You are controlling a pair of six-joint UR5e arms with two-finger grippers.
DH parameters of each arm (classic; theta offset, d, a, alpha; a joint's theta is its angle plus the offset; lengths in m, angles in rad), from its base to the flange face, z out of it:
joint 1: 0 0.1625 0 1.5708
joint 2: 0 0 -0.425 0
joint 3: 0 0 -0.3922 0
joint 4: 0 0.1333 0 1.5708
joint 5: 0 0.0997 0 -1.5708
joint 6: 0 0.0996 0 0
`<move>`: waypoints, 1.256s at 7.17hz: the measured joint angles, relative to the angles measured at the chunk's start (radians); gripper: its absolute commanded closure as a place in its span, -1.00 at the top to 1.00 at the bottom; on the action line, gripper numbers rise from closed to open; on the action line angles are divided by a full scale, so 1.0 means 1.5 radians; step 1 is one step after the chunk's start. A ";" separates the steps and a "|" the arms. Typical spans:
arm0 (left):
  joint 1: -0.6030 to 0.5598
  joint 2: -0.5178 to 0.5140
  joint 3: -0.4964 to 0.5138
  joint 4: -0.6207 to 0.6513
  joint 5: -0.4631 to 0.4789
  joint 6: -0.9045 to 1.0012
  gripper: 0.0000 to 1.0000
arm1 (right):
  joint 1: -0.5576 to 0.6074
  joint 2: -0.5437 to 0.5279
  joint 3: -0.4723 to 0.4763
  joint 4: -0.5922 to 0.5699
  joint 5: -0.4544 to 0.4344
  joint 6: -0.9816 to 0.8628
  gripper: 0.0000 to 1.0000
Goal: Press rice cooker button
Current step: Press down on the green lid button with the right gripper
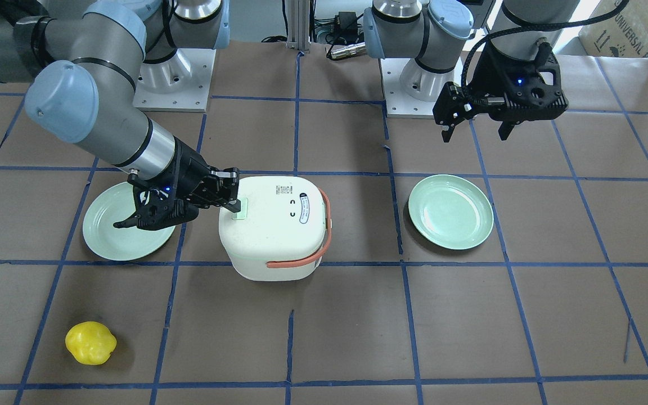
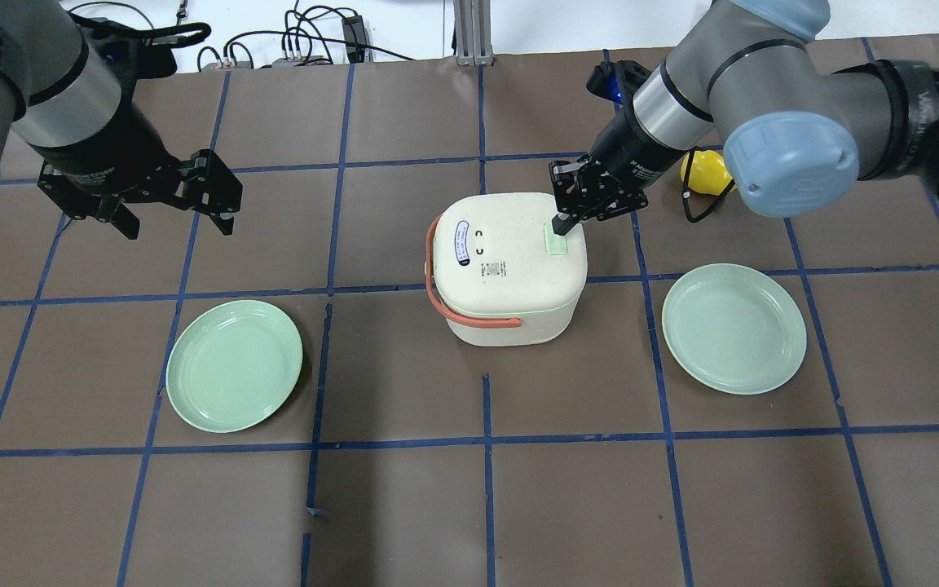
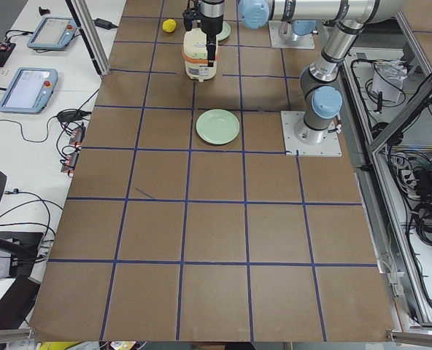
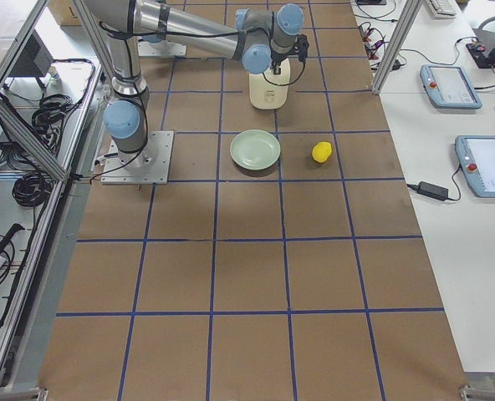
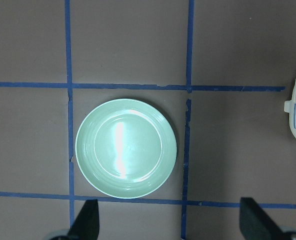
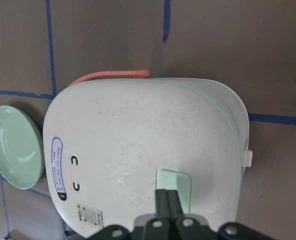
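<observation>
The white rice cooker [image 2: 506,273] with an orange handle [image 2: 469,311] stands mid-table. Its pale green button [image 2: 557,241] sits on the lid near the edge. My right gripper [image 2: 561,225] is shut, its fingertips together and resting on the button; the right wrist view shows the closed fingers [image 6: 168,200] on the button [image 6: 174,182], and the front view shows the gripper [image 1: 237,207] at the cooker [image 1: 273,233]. My left gripper [image 2: 176,216] is open and empty, hovering high over the table's left side, above a green plate [image 5: 125,147].
Two green plates lie either side of the cooker, one at the left [image 2: 234,364] and one at the right [image 2: 734,328]. A yellow lemon-like object [image 2: 706,174] lies in front of my right arm, and it shows in the front view [image 1: 90,342].
</observation>
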 measured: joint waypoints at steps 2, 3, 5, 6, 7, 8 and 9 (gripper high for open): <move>0.000 0.000 0.000 0.000 0.000 0.000 1.00 | 0.000 -0.002 0.006 0.000 0.001 0.000 -0.89; 0.000 0.000 0.000 0.000 0.000 0.000 1.00 | 0.000 -0.002 0.008 0.000 0.002 0.000 -0.89; 0.000 0.000 0.000 0.000 0.000 0.000 1.00 | 0.004 -0.001 0.009 -0.003 0.003 0.000 -0.89; 0.000 0.000 0.000 0.001 0.000 0.000 1.00 | 0.006 0.001 0.010 -0.006 0.003 0.000 -0.89; 0.000 0.000 0.000 0.001 0.000 0.000 1.00 | 0.007 0.003 0.010 -0.008 0.003 0.000 -0.89; 0.000 0.000 0.000 0.001 0.000 0.000 1.00 | 0.007 0.003 0.010 -0.009 0.003 -0.001 -0.89; 0.000 0.000 0.000 0.001 0.000 0.000 1.00 | 0.007 0.004 0.009 -0.009 0.003 -0.001 -0.89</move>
